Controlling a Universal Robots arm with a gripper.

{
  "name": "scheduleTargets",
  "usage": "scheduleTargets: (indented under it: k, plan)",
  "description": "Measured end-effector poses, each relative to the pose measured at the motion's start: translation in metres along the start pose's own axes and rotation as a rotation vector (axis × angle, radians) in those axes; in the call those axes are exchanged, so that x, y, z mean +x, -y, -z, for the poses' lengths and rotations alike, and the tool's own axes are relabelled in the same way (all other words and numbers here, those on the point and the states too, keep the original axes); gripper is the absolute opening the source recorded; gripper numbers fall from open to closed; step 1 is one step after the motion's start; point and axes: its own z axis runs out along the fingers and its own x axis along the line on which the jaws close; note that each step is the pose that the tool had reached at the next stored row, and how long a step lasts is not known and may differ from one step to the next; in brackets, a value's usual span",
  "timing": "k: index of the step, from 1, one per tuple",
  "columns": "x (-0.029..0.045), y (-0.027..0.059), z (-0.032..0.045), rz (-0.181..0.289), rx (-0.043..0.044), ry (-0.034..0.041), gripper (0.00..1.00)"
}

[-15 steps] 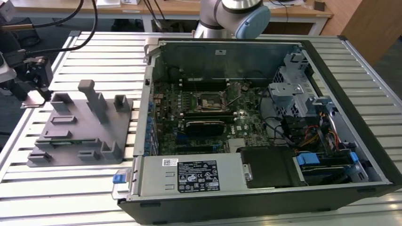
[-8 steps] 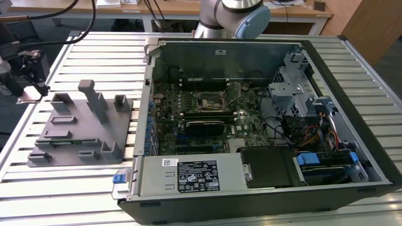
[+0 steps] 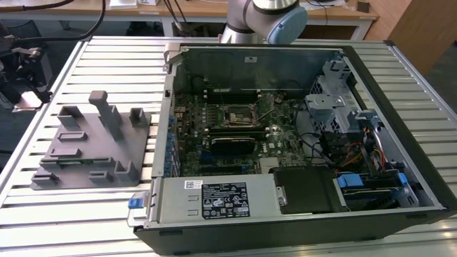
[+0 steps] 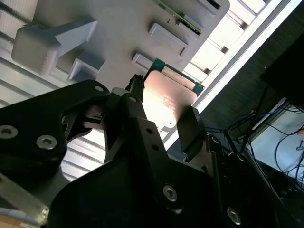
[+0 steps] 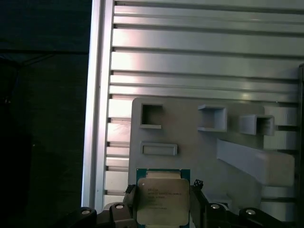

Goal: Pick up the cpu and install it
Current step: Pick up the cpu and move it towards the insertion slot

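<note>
Now the hand (image 5: pixel 164 189) pinches the cpu (image 5: pixel 163 198) over the grey fixture (image 5: pixel 209 147). Pickup step, I judge; seating demands square alignment.

Soft, even light on the table (image 3: pixel 64 214) in the exterior view — in the second wrist view I get hot glare off the cpu (image 4: pixel 166 102), dark foreground.

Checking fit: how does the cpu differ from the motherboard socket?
The cpu has a silver top and green rim; the socket is a dark frame. The cpu is held in the gripper by the grey fixture; the socket is inside the case. Both are square.
</note>
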Motion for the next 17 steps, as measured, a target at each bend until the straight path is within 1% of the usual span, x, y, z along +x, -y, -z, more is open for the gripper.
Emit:
scheduleTargets:
  k: [17]
  plan:
    - [-0.0002,-0.0031,0.0426,0.0,0.0,-0.0001,0.53]
